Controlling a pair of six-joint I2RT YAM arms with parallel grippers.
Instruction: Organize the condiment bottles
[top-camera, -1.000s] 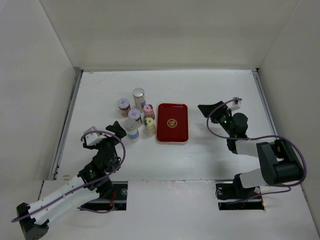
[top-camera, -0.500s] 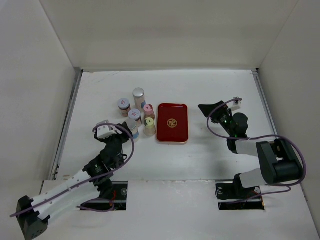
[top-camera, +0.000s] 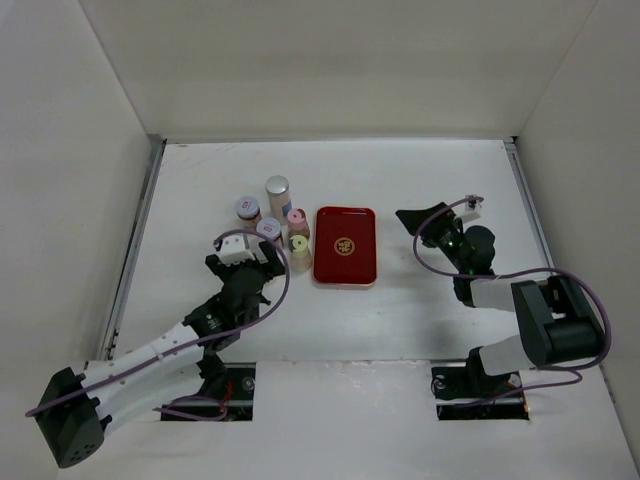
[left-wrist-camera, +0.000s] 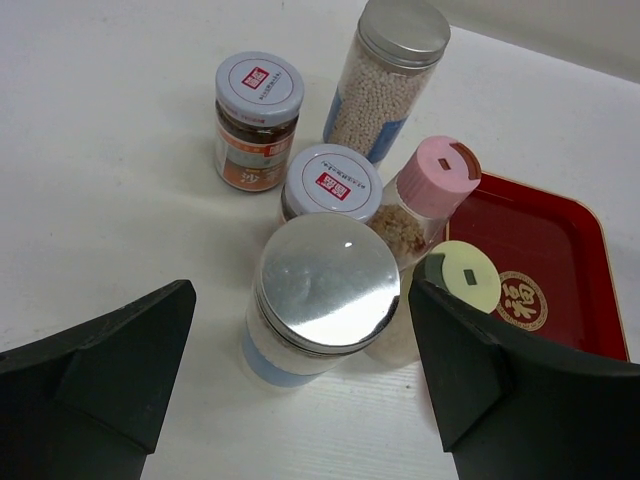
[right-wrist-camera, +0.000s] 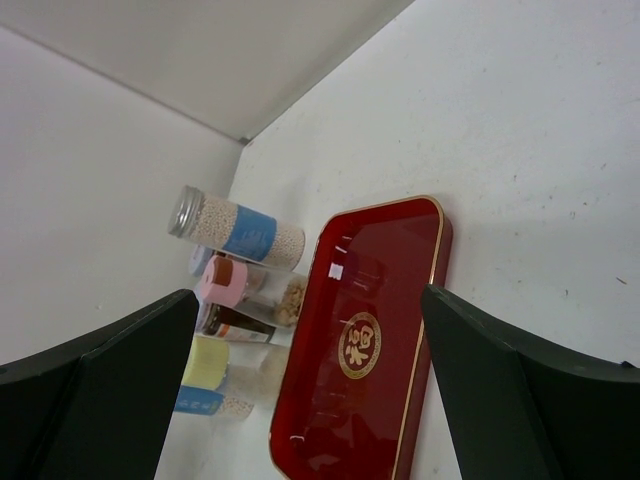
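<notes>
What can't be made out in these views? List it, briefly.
- Top external: nearest silver-capped jar mostly hidden under the left gripper.
- Left wrist: red tray cut off by a finger and the frame edge.
- Right wrist: white-lidded jars partly hidden behind the other containers.

The left arm (top-camera: 150, 355) stretches diagonally forward, its left gripper (top-camera: 245, 262) tilted downward with jaws spread wide, while the bent right arm (top-camera: 490, 290) holds the right gripper (top-camera: 420, 215) equally spread, gripping nothing.
</notes>
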